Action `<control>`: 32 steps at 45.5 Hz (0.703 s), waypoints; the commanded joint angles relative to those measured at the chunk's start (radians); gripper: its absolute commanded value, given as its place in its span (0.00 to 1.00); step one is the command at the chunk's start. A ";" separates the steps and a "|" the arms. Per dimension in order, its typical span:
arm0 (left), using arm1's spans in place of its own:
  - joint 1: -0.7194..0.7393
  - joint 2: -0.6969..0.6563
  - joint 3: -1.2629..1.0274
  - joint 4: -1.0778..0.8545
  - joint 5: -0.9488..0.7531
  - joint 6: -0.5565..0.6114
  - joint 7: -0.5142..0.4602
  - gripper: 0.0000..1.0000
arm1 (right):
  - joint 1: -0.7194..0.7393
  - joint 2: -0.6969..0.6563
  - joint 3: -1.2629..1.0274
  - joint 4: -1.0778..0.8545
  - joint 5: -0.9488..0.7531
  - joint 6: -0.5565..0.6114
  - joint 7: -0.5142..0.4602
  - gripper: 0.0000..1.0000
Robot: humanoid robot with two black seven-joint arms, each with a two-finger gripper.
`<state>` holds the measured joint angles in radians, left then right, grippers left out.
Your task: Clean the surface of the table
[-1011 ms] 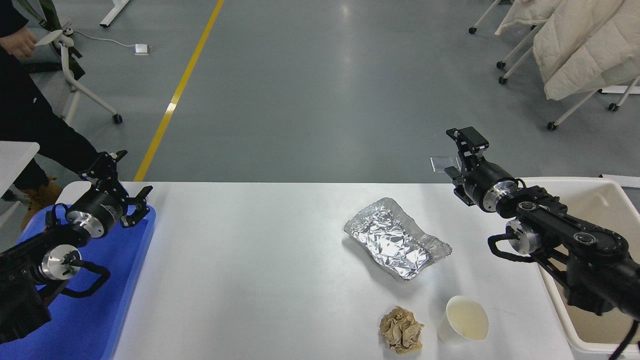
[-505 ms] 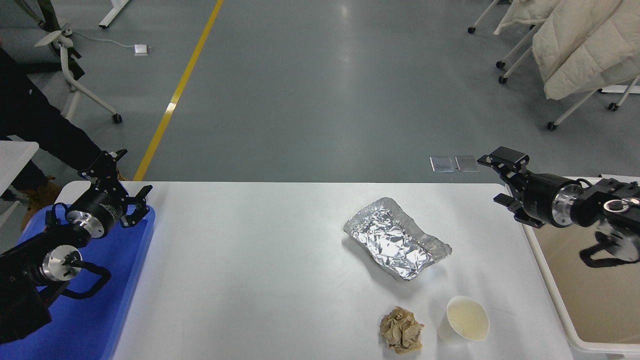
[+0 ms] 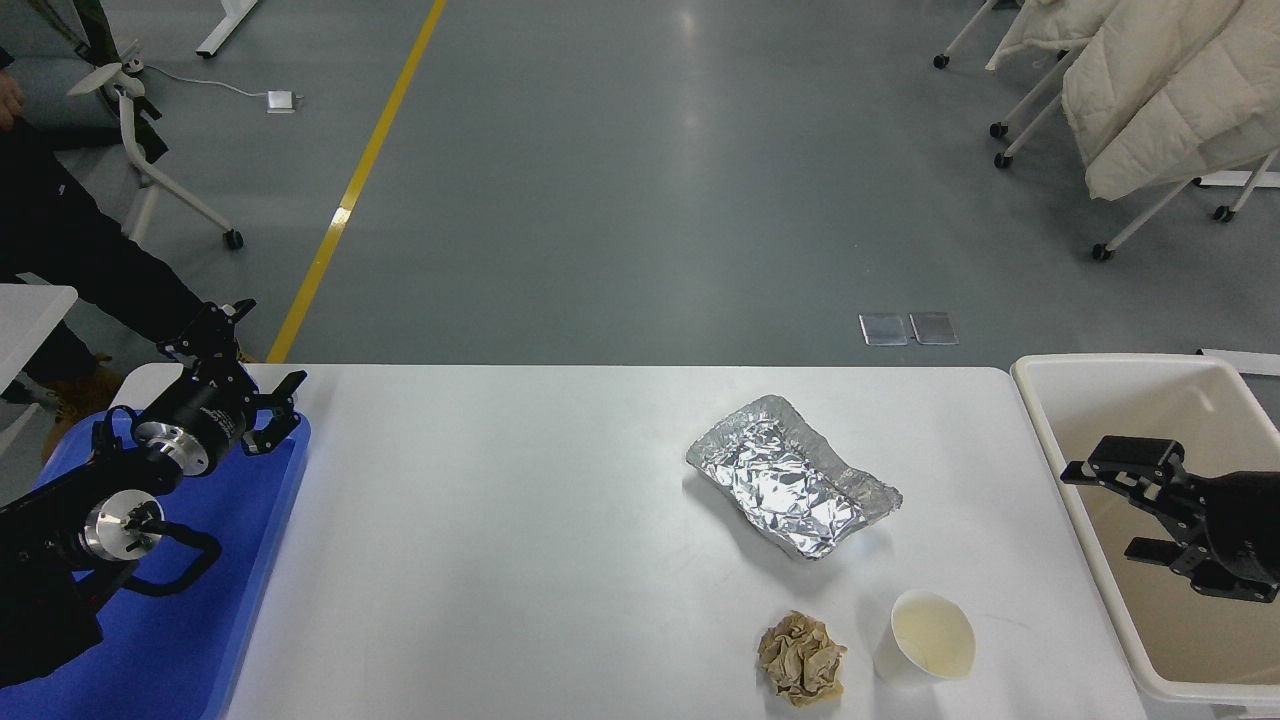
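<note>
matte white table surface [image 3: 520,520] w/ rounded corners, foil tray [image 3: 790,488], crumpled brown paper [image 3: 801,658], paper cup [image 3: 928,638], both grippers' fingers wide, empty

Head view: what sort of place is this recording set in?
Probably a lab or workshop hall: grey floor with a yellow line, wheeled racks, and a white table between robot arms.

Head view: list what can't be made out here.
- Right arm: cut off by the right edge; only the right gripper shows, over the cream bin.
- Bin's near end: cut off at the right edge.
- Paper cup: standing upright; contents unclear.
- Foil tray: crumpled foil hides any contents.
</note>
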<state>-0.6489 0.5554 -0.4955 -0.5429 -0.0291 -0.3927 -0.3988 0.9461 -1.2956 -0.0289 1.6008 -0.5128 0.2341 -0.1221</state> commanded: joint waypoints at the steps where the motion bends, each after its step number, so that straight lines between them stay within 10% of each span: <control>1: 0.000 0.000 0.000 0.000 0.000 0.000 0.000 1.00 | -0.016 -0.027 -0.008 0.090 -0.044 0.048 0.002 1.00; 32: 0.000 0.000 0.000 0.000 0.000 0.000 0.000 1.00 | -0.144 0.087 -0.008 0.083 -0.289 0.021 0.002 1.00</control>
<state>-0.6486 0.5554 -0.4955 -0.5429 -0.0291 -0.3927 -0.3988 0.8512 -1.2446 -0.0368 1.6835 -0.7568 0.2720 -0.1192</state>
